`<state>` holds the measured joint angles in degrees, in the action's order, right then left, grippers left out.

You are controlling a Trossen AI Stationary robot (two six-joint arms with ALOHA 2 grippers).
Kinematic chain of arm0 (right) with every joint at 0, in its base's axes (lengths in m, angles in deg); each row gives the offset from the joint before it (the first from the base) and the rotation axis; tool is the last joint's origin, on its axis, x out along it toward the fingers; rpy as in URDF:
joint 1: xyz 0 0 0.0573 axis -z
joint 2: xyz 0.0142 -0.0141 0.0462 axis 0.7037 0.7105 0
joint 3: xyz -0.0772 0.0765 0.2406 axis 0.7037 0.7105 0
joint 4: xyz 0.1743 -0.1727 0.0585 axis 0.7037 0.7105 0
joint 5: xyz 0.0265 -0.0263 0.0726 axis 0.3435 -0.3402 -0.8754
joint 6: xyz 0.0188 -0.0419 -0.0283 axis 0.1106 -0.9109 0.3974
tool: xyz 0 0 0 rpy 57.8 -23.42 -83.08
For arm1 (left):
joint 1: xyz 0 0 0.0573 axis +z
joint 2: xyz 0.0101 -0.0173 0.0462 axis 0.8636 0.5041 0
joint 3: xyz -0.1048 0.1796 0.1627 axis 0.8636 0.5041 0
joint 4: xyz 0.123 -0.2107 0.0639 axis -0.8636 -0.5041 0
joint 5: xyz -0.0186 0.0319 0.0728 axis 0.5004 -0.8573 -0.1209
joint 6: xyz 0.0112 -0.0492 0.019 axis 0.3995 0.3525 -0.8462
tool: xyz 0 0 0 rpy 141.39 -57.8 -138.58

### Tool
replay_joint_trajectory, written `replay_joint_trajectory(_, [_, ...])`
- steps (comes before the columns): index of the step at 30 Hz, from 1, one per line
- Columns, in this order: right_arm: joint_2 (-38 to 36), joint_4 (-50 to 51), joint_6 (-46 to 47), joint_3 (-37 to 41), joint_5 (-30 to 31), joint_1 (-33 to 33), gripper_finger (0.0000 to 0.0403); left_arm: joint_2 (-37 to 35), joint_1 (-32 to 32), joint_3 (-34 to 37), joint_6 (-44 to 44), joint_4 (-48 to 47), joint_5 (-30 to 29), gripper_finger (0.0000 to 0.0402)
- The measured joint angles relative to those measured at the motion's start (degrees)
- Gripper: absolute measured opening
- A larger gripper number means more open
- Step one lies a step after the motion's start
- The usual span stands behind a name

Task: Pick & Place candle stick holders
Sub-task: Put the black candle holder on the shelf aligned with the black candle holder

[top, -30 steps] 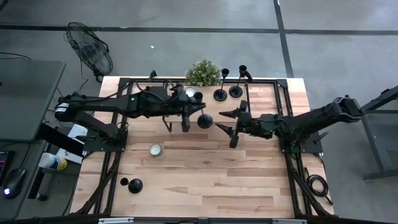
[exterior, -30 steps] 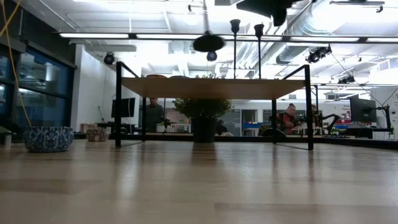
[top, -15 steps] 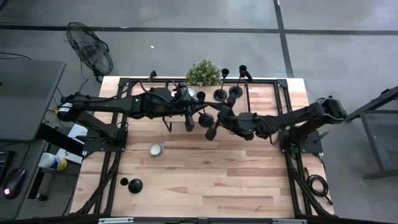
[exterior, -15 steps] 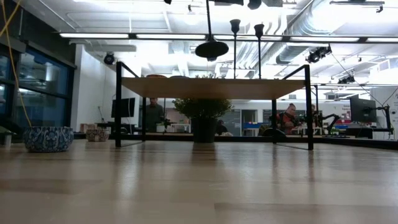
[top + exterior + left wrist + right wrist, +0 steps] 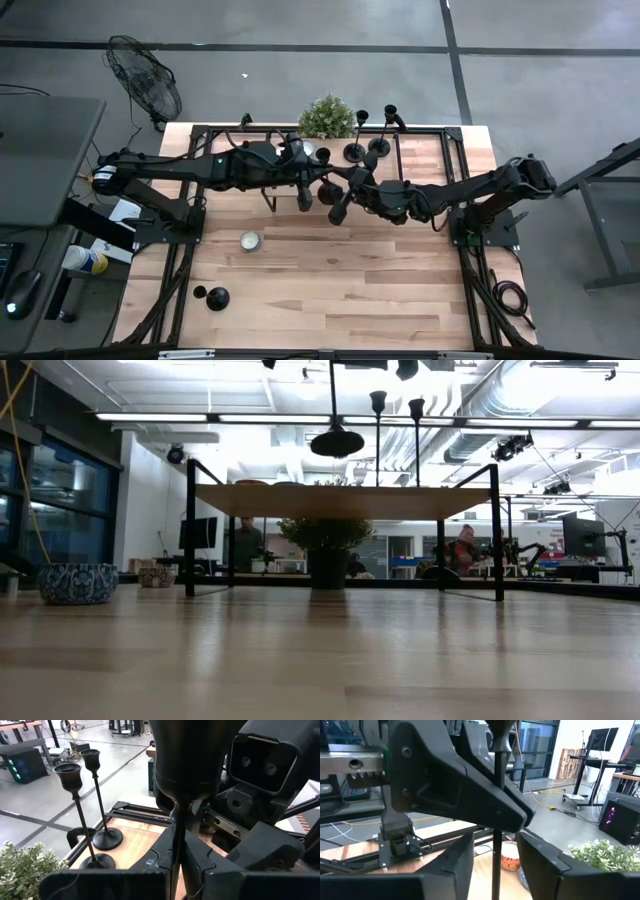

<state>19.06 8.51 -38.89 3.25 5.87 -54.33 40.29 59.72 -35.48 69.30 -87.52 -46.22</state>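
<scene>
- Meeting at upper centre of the high view, the left claw point(image 5: 303, 190) is clamped on a candle stick holder point(image 5: 330, 190); the right claw point(image 5: 343, 200) flanks it.
- Low view: that holder's base point(image 5: 336, 442) hangs near the top edge.
- Right wrist view: stem point(image 5: 496, 820) between its parted fingers point(image 5: 455, 860), untouched.

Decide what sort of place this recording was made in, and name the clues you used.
Probably an open robotics lab or workshop: a bare grey concrete floor, exposed ceiling ducts, a black pedestal fan, and desks with monitors behind the pale wooden table.
</scene>
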Motion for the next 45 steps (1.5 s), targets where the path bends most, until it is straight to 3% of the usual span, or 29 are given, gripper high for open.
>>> replay_joint_trajectory(21, [-0.11, 0.02, -0.42, 0.01, -0.9, -0.26, 0.0009, -0.07, -0.02, 0.04, 0.04, -0.89, -0.94, 0.0007])
replay_joint_trajectory(32, [-0.13, 0.42, 1.63, 0.03, -1.38, -0.18, 0.0005, -0.07, -0.02, 0.07, 0.17, -0.91, -0.89, 0.0008])
replay_joint_trajectory(38, [-0.13, 1.6, 4.13, 0.03, -2.22, -0.13, 0.0003, -0.06, -0.02, 0.09, 0.2, -0.26, -0.83, 0.004])
replay_joint_trajectory(45, [-0.81, 2.03, 4.13, 0.05, -0.76, -0.13, 0.0001, -0.07, -0.02, 0.09, 0.15, -0.56, -0.83, 0.0048])
